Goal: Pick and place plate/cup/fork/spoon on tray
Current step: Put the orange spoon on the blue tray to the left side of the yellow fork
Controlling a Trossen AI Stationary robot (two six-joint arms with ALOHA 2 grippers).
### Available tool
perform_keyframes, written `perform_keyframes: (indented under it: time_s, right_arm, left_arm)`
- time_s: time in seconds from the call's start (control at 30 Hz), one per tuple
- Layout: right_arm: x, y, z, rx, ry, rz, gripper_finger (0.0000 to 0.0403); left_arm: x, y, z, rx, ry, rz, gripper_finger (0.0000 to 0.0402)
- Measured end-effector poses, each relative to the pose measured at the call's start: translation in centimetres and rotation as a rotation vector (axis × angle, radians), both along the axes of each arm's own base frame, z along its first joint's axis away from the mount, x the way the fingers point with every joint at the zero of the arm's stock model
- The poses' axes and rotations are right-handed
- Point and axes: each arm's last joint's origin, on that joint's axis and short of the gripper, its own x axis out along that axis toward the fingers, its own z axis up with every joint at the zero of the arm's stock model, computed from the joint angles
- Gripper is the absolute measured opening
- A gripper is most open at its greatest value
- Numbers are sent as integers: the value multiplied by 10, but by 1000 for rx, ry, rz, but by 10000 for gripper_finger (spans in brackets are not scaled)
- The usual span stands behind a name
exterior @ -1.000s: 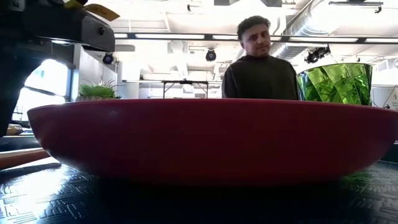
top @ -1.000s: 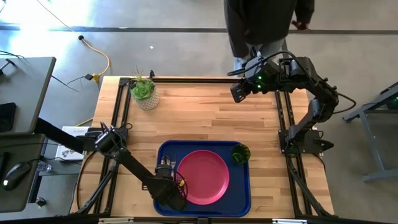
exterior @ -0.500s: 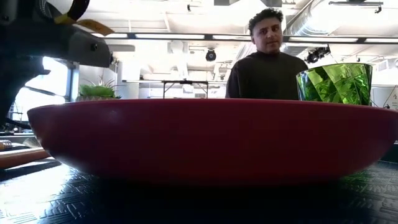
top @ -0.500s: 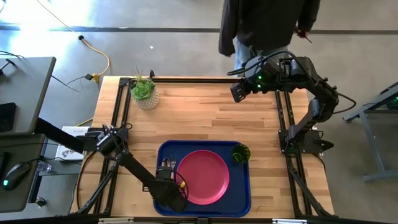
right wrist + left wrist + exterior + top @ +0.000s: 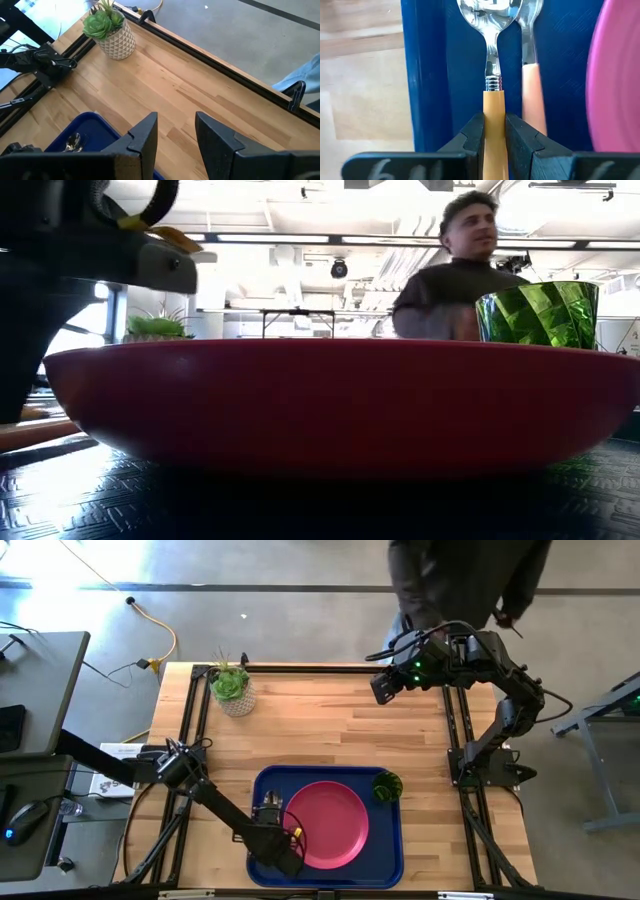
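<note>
The left end effector point(image 5: 494, 137) is closed on the orange-yellow handle of the spoon point(image 5: 491, 60), whose silver bowl lies just ahead of the fingertips over the left strip of the blue tray point(image 5: 390, 850), beside the fork point(image 5: 532, 75) and the pink plate point(image 5: 330, 823). The left wrist view alone shows this grip. The high view adds the green cup point(image 5: 387, 786) in the tray's far right corner and the right end effector point(image 5: 176, 132), open and empty, over the counter's point(image 5: 330, 720) far right edge.
</note>
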Motion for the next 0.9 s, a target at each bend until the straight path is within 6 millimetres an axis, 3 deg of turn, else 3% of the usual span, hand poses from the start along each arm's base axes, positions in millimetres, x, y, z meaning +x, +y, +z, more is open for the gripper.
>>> perform_keyframes:
  time_s: [0.53,0.9]
  right_arm:
    - [0,0,0,-4,3,8,124]
    - [0,0,0,-1,3,10,124]
  left_arm:
    - [1,-3,-9,-14,17,56,48]
    - [1,-3,-9,-15,18,56,96]
